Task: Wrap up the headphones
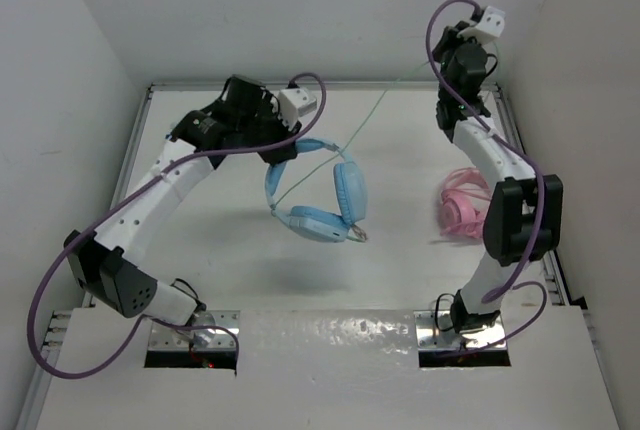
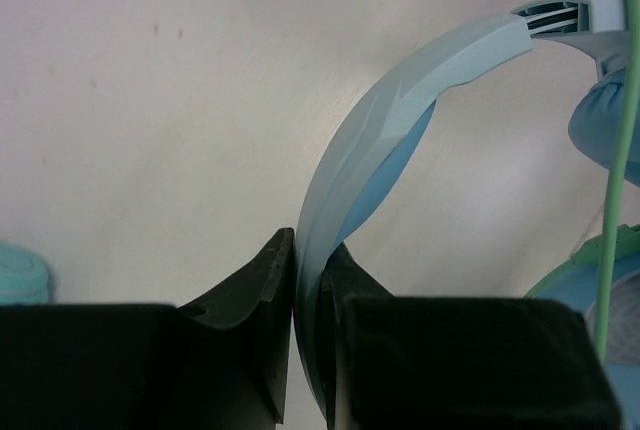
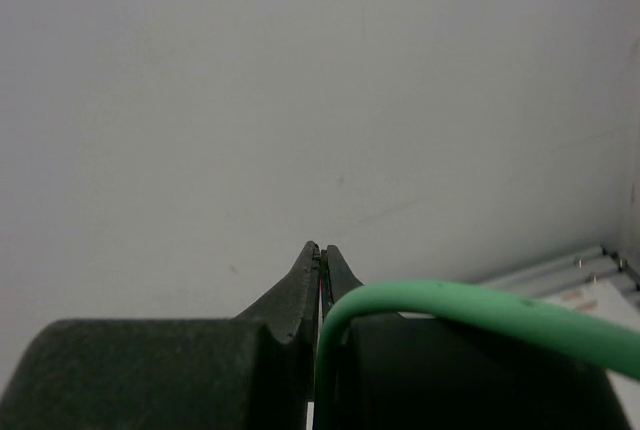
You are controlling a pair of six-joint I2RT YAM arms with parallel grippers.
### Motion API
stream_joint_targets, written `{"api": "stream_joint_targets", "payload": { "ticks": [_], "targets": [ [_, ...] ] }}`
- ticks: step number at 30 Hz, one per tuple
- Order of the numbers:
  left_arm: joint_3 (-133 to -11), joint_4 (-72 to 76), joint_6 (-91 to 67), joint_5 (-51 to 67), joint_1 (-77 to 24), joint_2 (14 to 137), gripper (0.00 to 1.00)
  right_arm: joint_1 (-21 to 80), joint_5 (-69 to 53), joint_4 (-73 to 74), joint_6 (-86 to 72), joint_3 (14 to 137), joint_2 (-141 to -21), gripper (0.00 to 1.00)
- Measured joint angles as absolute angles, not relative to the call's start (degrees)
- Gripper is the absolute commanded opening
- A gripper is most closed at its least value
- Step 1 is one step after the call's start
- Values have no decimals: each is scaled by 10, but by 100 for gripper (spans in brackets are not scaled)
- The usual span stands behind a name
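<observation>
While the left gripper (image 2: 308, 250) clamps the curved blue headband (image 2: 400, 115) of the large sky-blue padded headphones (image 1: 350, 193), right gripper (image 3: 322, 255) pinched on their thin pale-green cable (image 3: 480, 308).

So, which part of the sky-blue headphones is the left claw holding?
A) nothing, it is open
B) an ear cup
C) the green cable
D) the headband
D: the left wrist view shows the left claw shut on the headband of the headphones; the green cable is pinched by the right claw instead.
</observation>
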State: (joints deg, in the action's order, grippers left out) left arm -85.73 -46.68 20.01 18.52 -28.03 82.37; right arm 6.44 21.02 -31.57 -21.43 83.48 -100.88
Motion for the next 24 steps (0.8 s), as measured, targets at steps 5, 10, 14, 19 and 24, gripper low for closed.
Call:
{"api": "stream_joint_targets", "payload": {
  "ticks": [5,10,14,19,24],
  "targets": [
    [-1006,-518,184,255,-276,826,0,97,210,-392,-227,687,-1009,0],
    [-1132,-538,138,309,-230,839,0,174,217,-569,-250,495,-1006,0],
    [-1160,-533,77,371,-142,875,0,267,244,-696,-244,364,-990,0],
    [-1124,-484,-18,437,-58,938,0,408,296,-761,-174,257,-962,0],
    [-1050,-413,-86,465,-6,961,0,517,294,-783,-47,246,-957,0]
  ]
}}
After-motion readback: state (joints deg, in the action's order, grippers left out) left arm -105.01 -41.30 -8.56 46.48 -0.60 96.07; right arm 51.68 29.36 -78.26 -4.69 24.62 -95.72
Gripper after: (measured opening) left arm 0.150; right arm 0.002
